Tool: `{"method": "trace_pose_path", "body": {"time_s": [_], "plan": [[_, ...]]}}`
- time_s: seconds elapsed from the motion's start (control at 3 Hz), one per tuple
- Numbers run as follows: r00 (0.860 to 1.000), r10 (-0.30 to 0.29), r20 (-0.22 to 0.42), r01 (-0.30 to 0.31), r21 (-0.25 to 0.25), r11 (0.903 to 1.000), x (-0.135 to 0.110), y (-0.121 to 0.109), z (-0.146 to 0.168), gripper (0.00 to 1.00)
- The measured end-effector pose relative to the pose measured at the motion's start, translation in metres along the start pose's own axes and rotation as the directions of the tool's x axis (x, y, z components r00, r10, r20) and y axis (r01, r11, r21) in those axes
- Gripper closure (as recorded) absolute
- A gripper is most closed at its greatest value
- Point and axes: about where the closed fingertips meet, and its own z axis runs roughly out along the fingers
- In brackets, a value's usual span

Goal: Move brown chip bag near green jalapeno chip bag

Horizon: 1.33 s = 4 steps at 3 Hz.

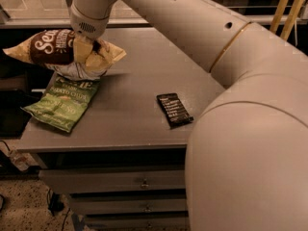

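Observation:
The brown chip bag, puffy with a dark brown part, white script and pale tan ends, is held up at the left of the grey table. My gripper reaches down from the top and is starting to open on the bag's right part. The bag hangs just above the torn silvery top edge of the green jalapeno chip bag, which lies flat near the table's front left corner.
A small flat black packet lies on the table right of centre. My large arm fills the right side. Drawers sit under the tabletop. A window ledge runs behind the table.

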Motion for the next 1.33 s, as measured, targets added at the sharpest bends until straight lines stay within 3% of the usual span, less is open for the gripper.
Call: {"method": "trace_pose_path", "body": {"time_s": [1.0, 1.33], "plan": [[1.0, -0.003, -0.004, 0.003, -0.01, 0.9999, -0.0007, 0.0026, 0.0067, 0.15], [1.0, -0.005, -0.005, 0.005, -0.013, 0.9999, -0.0009, 0.0035, 0.0088, 0.0]]}}
